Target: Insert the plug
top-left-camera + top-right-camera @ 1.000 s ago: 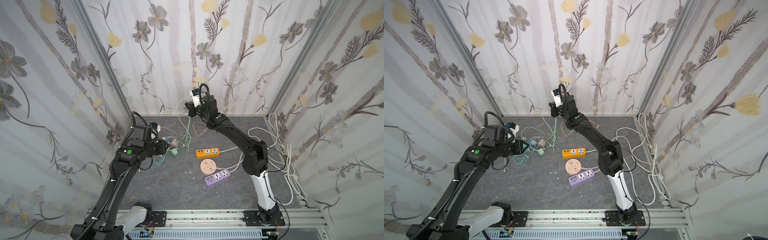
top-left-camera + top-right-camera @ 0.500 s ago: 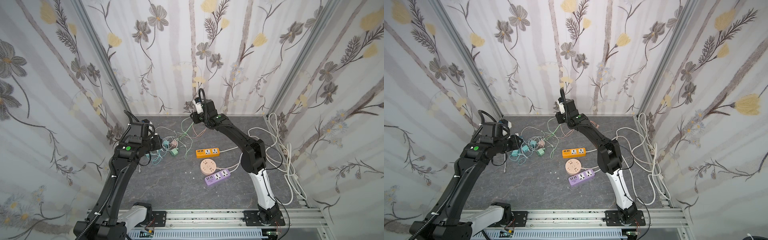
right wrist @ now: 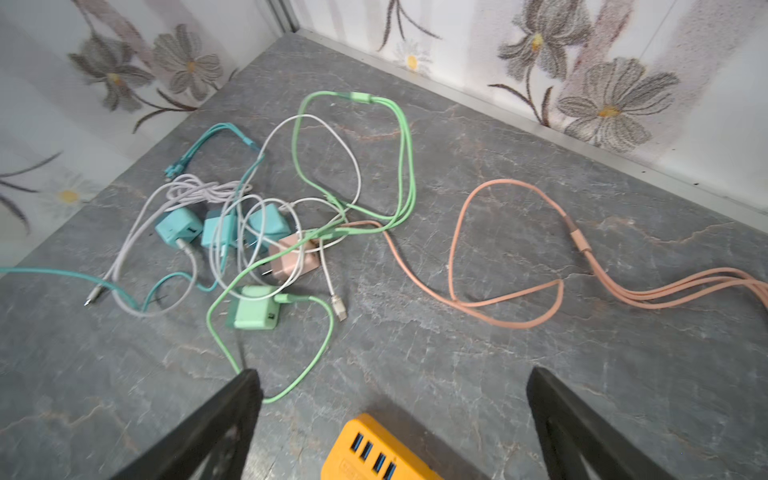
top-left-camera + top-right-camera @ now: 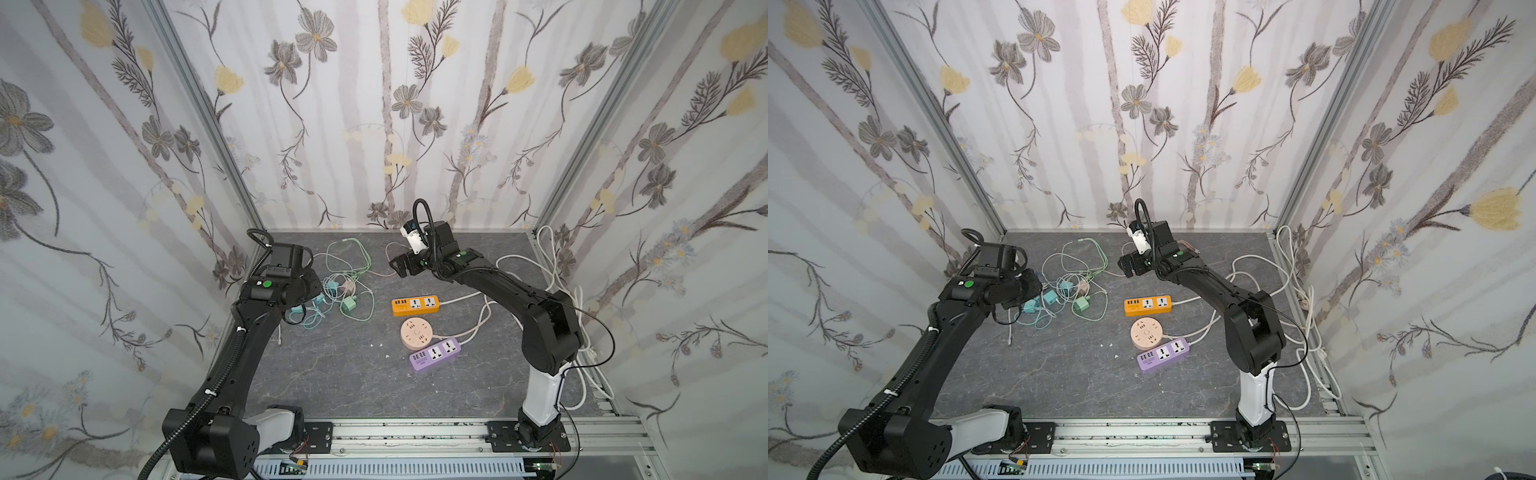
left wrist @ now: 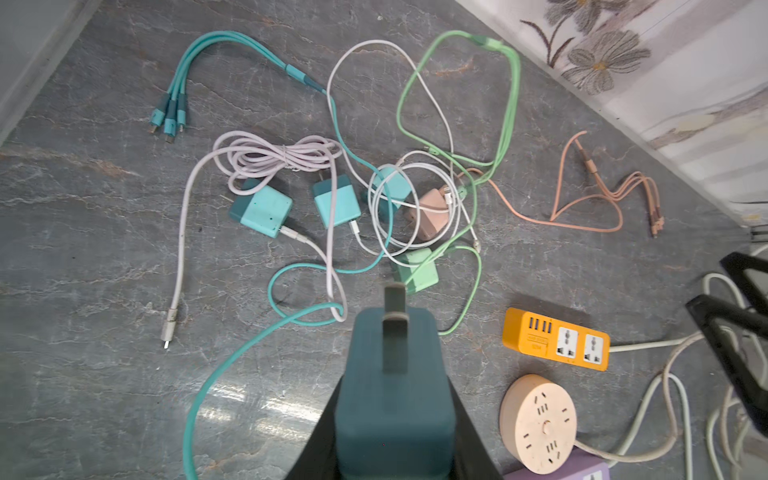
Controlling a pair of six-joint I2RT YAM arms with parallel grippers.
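Now left jaws clamped on teal plug (image 5: 395, 395); right jaws apart near orange strip (image 3: 374, 455) end

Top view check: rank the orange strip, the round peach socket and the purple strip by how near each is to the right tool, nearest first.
1. orange strip: just forward of the open right tool, slightly to its right.
2. round peach socket: next forward, behind the orange strip as seen from the tool.
3. purple strip: farthest forward, beside the socket.
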